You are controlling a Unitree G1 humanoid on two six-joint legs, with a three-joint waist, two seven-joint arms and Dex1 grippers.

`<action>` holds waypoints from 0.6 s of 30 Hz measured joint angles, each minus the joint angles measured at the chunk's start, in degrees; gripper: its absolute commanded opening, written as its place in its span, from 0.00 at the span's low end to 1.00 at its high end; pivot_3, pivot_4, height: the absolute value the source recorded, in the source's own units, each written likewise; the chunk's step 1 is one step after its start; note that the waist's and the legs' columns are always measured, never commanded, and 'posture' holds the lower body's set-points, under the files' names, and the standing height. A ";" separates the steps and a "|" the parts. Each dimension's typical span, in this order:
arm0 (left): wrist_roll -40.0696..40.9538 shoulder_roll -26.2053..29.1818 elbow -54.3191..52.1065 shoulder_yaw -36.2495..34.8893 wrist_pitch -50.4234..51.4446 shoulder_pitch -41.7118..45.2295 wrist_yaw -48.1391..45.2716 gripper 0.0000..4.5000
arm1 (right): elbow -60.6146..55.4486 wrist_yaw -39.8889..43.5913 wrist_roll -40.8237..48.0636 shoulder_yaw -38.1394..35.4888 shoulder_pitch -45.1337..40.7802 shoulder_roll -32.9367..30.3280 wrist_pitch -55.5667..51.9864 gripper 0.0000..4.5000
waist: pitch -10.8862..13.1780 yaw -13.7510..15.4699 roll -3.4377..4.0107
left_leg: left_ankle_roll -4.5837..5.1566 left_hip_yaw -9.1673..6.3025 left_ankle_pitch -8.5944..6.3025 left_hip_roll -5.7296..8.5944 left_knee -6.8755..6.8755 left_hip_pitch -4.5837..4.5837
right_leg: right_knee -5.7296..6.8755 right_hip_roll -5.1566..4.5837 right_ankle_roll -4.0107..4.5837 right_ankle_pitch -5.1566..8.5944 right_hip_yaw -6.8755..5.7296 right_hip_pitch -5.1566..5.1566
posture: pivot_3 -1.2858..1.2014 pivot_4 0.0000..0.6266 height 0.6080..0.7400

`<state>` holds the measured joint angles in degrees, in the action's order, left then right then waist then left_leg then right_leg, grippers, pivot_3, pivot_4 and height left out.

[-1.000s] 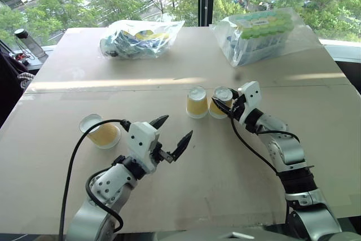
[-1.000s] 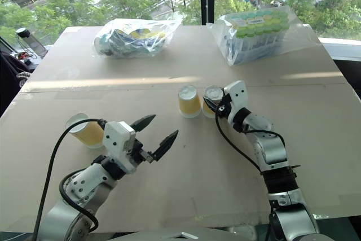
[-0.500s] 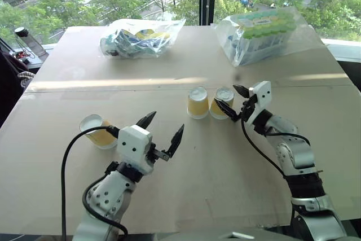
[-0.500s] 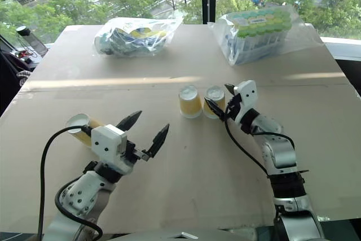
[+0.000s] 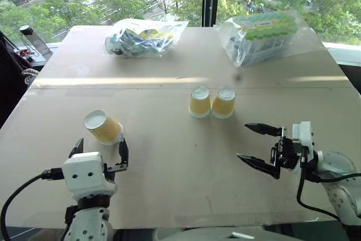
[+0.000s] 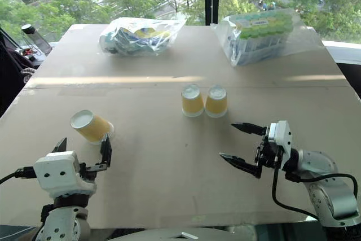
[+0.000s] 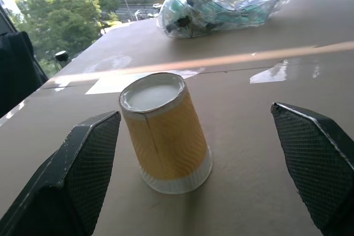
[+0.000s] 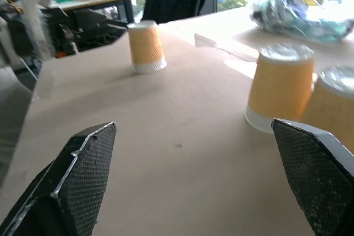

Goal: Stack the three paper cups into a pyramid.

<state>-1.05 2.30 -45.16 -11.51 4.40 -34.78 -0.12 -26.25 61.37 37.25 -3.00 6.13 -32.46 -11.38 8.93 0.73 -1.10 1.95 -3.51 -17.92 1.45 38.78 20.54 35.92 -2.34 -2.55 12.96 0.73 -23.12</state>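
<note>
Left eye view: 2 cups (image 5: pixel 211 101) upside down, touching side by side at table (image 5: pixel 169 156) centre; 3rd cup (image 5: pixel 102 126) upside down at 9 o'clock, well apart, just beyond left gripper (image 5: pixel 99 148), fingers spread, empty. Right gripper (image 5: pixel 252 144) at 4 o'clock, fingers spread, empty. 2 clear bags at 12 o'clock: left bag (image 5: pixel 145 36) w/ mixed packets, right bag (image 5: pixel 265 33) w/ green-capped bottles.

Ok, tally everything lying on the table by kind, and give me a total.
Paper cups: 3, one alone and a pair side by side
Clear plastic bags of goods: 2
Total: 5
</note>
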 measured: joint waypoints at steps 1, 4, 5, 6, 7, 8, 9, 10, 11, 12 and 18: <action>0.01 -0.26 0.42 -0.22 0.27 0.95 0.37 1.00 | -0.08 0.46 0.28 0.12 -0.20 0.18 0.35 0.99 | 0.00 0.12 0.00 | 0.00 0.00 0.00 0.00 0.07 0.03 | 0.00 0.01 0.00 -0.01 0.00 0.00 | 0.52 0.24 1.00; 0.01 -1.09 2.97 -0.39 1.74 4.60 1.49 1.00 | -0.19 0.72 0.62 0.75 -0.75 1.49 1.29 0.99 | -0.02 0.07 -0.02 | -0.02 0.05 0.00 0.04 0.11 0.11 | -0.03 -0.03 0.03 -0.29 0.07 -0.02 | 0.52 0.24 1.00; 0.02 -1.24 3.39 -0.39 2.14 5.03 1.63 1.00 | -0.19 0.70 0.63 0.82 -0.78 1.58 1.54 0.99 | -0.02 0.06 -0.01 | -0.02 0.07 -0.01 0.07 0.11 0.12 | -0.04 -0.09 0.03 -0.29 0.09 -0.04 | 0.52 0.24 1.00; 0.05 -1.41 3.70 -0.47 2.52 5.78 1.86 1.00 | -0.19 0.67 0.62 0.82 -0.79 1.61 1.69 0.99 | -0.02 0.05 -0.01 | -0.02 0.08 -0.01 0.08 0.11 0.14 | -0.06 -0.17 0.03 -0.29 0.11 -0.05 | 0.52 0.24 1.00; 0.11 -1.43 4.29 -0.69 2.64 6.91 2.02 1.00 | -0.17 0.65 0.62 0.82 -0.91 1.73 1.77 0.99 | -0.02 0.08 -0.01 | -0.03 0.08 -0.01 0.09 0.11 0.17 | -0.06 -0.33 0.03 -0.29 0.09 -0.09 | 0.52 0.24 1.00; 0.25 -1.41 5.60 -1.42 2.73 8.71 2.30 1.00 | -0.13 0.61 0.62 0.82 -1.23 1.93 1.87 0.99 | -0.02 0.11 -0.01 | -0.03 0.07 -0.01 0.12 0.10 0.21 | -0.05 -0.35 0.03 -0.29 0.09 -0.14 | 0.52 0.24 1.00; 0.39 -1.39 6.62 -2.00 2.86 9.83 2.60 1.00 | -0.10 0.58 0.62 0.82 -1.61 2.08 2.01 0.99 | -0.02 0.13 -0.01 | -0.03 0.04 -0.01 0.12 0.10 0.24 | -0.05 -0.37 0.04 -0.30 0.07 -0.16 | 0.52 0.24 1.00; 0.61 -1.23 7.72 -2.19 2.73 11.32 2.63 1.00 | -0.10 0.58 0.63 0.82 -1.92 2.10 2.28 0.99 | -0.02 0.18 -0.01 | -0.03 0.02 -0.01 0.13 0.10 0.24 | -0.05 -0.39 0.04 -0.30 0.05 -0.15 | 0.52 0.24 1.00; 0.64 -1.17 8.66 -2.21 2.67 12.10 2.63 1.00 | -0.09 0.59 0.61 0.82 -2.13 2.19 2.57 0.99 | -0.02 0.19 0.00 | -0.03 0.02 -0.01 0.16 0.10 0.24 | -0.04 -0.42 0.04 -0.30 0.05 -0.15 | 0.52 0.24 1.00; 0.62 -1.17 9.80 -2.24 2.45 12.68 2.63 1.00 | -0.09 0.60 0.58 0.82 -2.16 2.31 2.93 0.99 | -0.03 0.15 -0.01 | -0.03 0.03 -0.01 0.16 0.10 0.23 | -0.04 -0.42 0.04 -0.30 0.07 -0.15 | 0.52 0.24 1.00; 0.60 0.24 16.11 -3.89 1.00 16.49 2.70 1.00 | 0.37 0.55 -0.02 0.82 -2.25 2.46 3.61 0.99 | -0.03 0.18 0.00 | -0.03 -0.03 -0.01 0.17 0.10 0.21 | 0.00 -0.43 0.05 -0.31 0.06 -0.15 | 0.52 0.24 1.00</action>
<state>-0.45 2.54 -29.05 -15.39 5.40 -18.29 2.59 -25.89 61.92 37.23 -2.18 3.88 -30.00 -7.76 8.90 0.91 -1.10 1.92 -3.54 -17.93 1.62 38.88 20.75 35.92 -2.78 -2.50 12.65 0.79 -23.26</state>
